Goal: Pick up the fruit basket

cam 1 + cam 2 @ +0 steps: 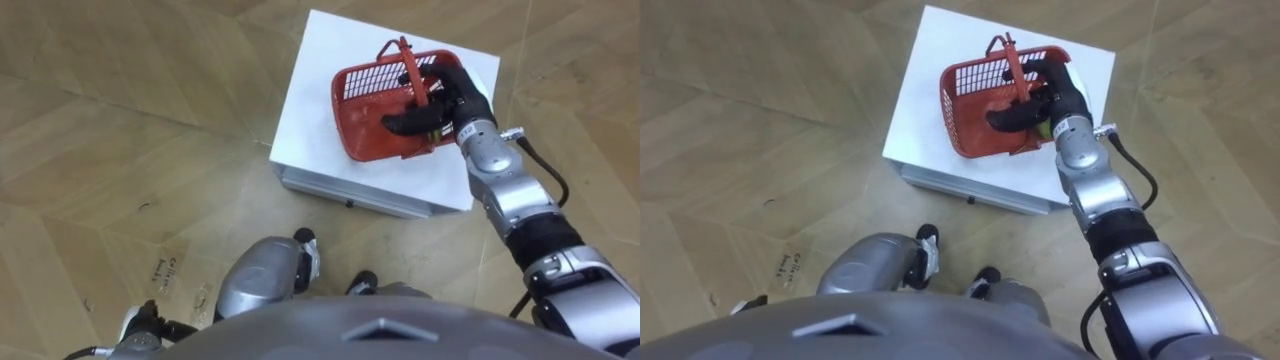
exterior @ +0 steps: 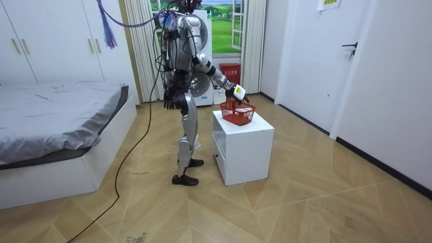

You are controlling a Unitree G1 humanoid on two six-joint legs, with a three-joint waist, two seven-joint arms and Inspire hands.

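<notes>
A red plastic mesh basket (image 1: 368, 112) stands tilted on the white cabinet (image 1: 318, 100), toward its far right part. Its handle (image 1: 409, 62) is raised. My right hand (image 1: 446, 100) reaches in from the right, its dark fingers curled round the handle and its thumb lying across the basket's inside. Something small and yellow-green shows by the wrist. I cannot tell whether the basket's bottom still touches the top. In the room view I stand close against the cabinet (image 2: 246, 145), right hand (image 2: 237, 91) at the basket (image 2: 237, 116), left hand (image 2: 169, 102) hanging at my side.
The cabinet is low with a drawer front (image 1: 350, 195) facing me, on a wooden floor. A bed (image 2: 54, 128) lies at the room view's left, white wardrobes (image 2: 40, 40) behind it, and a door (image 2: 317, 54) at the right. Open floor surrounds the cabinet.
</notes>
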